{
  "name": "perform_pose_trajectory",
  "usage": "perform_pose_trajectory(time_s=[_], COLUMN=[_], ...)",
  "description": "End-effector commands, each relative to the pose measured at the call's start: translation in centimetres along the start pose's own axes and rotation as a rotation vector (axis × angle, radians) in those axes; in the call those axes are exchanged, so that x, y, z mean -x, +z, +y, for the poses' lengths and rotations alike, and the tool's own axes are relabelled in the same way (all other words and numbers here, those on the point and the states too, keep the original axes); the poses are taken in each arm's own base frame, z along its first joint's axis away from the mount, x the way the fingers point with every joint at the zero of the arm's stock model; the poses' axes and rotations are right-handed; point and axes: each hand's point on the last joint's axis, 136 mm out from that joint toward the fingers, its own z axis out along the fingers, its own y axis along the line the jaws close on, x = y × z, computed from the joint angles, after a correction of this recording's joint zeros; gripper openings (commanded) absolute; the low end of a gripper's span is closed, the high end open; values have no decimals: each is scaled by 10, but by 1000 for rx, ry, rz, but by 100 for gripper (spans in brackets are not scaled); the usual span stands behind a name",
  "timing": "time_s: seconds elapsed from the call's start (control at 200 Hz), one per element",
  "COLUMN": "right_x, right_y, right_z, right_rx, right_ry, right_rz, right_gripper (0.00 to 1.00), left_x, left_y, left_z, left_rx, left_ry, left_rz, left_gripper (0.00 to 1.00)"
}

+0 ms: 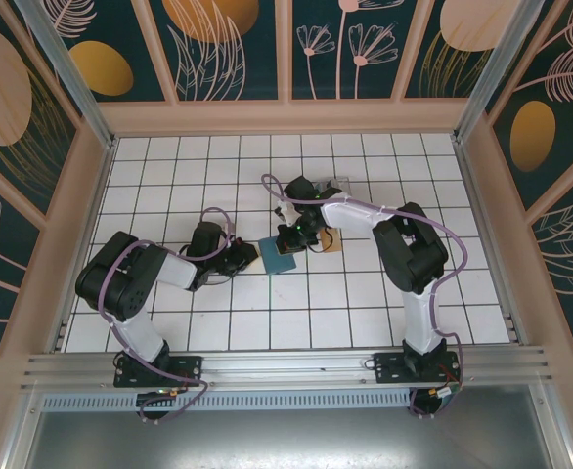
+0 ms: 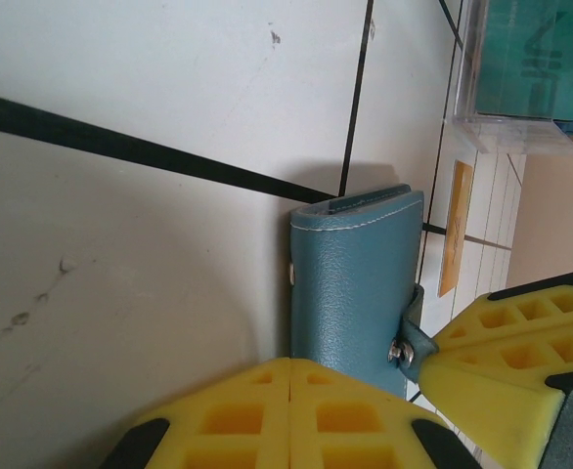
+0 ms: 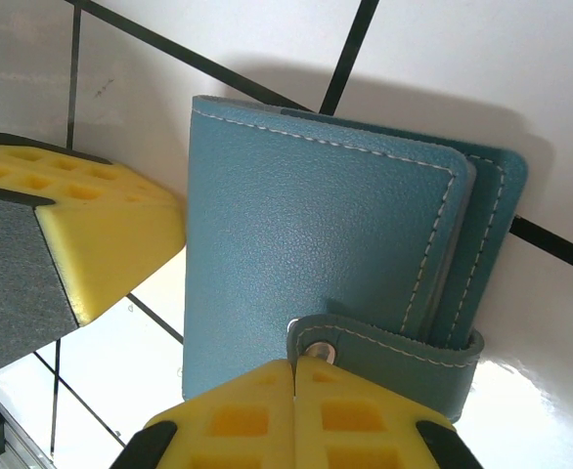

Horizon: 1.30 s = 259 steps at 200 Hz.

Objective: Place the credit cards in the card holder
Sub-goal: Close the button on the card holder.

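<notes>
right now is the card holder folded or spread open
Folded shut: card holder covers lie stacked, strap wrapped over their edge.

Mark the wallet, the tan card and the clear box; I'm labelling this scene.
wallet [image 3: 306, 234], right wrist view, middle of front face
tan card [image 2: 456, 230], left wrist view, middle of its face
clear box [image 2: 511, 135], left wrist view, clear edge

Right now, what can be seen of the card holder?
The card holder is a folded teal wallet, grained like leather, pale-stitched, with a snap strap wrapped round one edge. It sits on the tiled table between the arms. The shut right gripper meets it at the strap, the shut left gripper at another edge.
</notes>
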Motion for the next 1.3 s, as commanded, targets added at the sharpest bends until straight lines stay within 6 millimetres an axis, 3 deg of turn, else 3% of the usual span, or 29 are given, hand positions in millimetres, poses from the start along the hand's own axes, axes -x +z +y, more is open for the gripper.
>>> perform_pose_trajectory(time_s=[0.0,0.4,1.291], right_x=[6,11,-4], right_y=[-10,-14,12], right_z=[6,11,3], right_rx=[11,17,-82], right_ry=[-13,-14,-30], right_rz=[-20,-37,59], right_gripper=[0,0,0], left_x=[3,2,0], left_y=[5,6,6], left_z=[-2,-2,1], left_rx=[-1,-1,-1], left_ry=[13,14,4], left_rz=[1,5,10], left_gripper=[8,8,8])
